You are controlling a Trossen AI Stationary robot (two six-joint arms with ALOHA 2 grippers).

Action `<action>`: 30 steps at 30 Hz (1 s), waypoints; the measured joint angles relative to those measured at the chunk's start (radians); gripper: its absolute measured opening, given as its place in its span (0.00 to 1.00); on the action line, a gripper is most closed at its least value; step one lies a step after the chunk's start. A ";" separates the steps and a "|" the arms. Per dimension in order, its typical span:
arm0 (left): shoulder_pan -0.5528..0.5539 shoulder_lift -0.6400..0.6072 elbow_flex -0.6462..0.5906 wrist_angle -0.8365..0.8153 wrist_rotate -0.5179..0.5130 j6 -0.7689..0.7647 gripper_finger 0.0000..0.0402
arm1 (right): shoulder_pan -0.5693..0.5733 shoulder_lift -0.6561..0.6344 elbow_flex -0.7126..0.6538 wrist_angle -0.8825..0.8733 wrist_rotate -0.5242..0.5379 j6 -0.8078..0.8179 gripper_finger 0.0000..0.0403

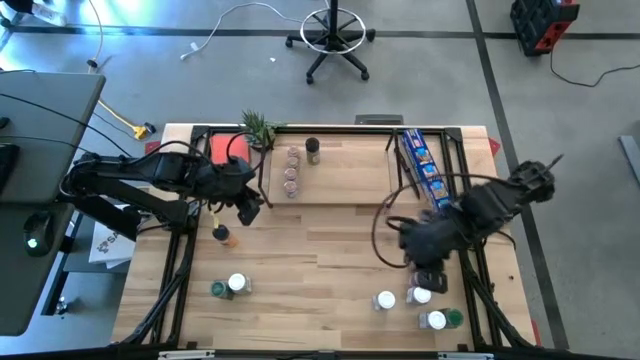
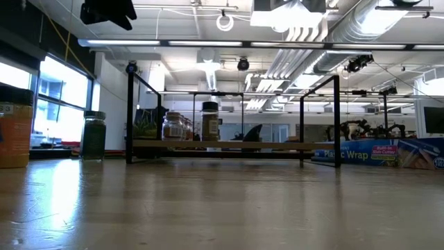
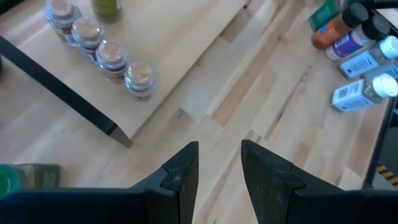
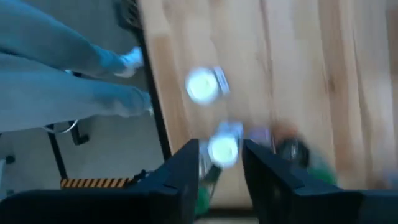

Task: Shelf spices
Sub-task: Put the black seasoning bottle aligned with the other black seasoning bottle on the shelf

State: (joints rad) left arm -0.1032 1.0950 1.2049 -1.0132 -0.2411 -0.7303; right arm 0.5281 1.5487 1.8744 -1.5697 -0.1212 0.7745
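Note:
The light-wood shelf (image 1: 345,175) on black legs stands at the table's far middle. On it are a row of clear-lidded spice jars (image 1: 291,170) and a dark-lidded jar (image 1: 313,150); the left wrist view shows the same row (image 3: 99,46). My left gripper (image 1: 248,207) hovers open near the shelf's left near corner (image 3: 121,134). An orange jar (image 1: 222,235) and a green and a white-lidded jar (image 1: 230,287) rest on the table's left half. My right gripper (image 1: 428,275) hangs open over a cluster of white-lidded jars (image 1: 418,296), with one white lid (image 4: 224,149) showing between its fingers.
A small green plant (image 1: 258,128) and a red flat square (image 1: 225,145) sit by the shelf's left far corner. A long blue packet (image 1: 425,165) lies at the shelf's right end. A person's legs (image 4: 62,74) stand beyond the table's near edge. Bare wood spans the table's near middle.

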 joint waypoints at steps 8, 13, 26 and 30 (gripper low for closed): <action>0.000 0.001 0.000 0.071 -0.008 0.010 0.29 | 0.141 -0.240 -0.394 0.078 -0.038 0.317 0.45; -0.001 0.001 0.000 0.077 -0.002 0.003 0.29 | 0.158 -0.305 -0.535 0.117 -0.041 0.293 0.55; -0.002 0.001 0.000 0.078 0.003 -0.035 0.29 | 0.317 -0.230 -0.650 0.540 -0.061 0.195 0.66; -0.002 0.001 0.000 0.085 -0.022 -0.036 0.29 | 0.352 -0.195 -0.651 0.575 -0.036 0.194 0.66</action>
State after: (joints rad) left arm -0.1051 1.0958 1.2049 -0.9285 -0.2628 -0.7662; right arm 0.8800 1.3533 1.2236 -0.9950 -0.1571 0.9683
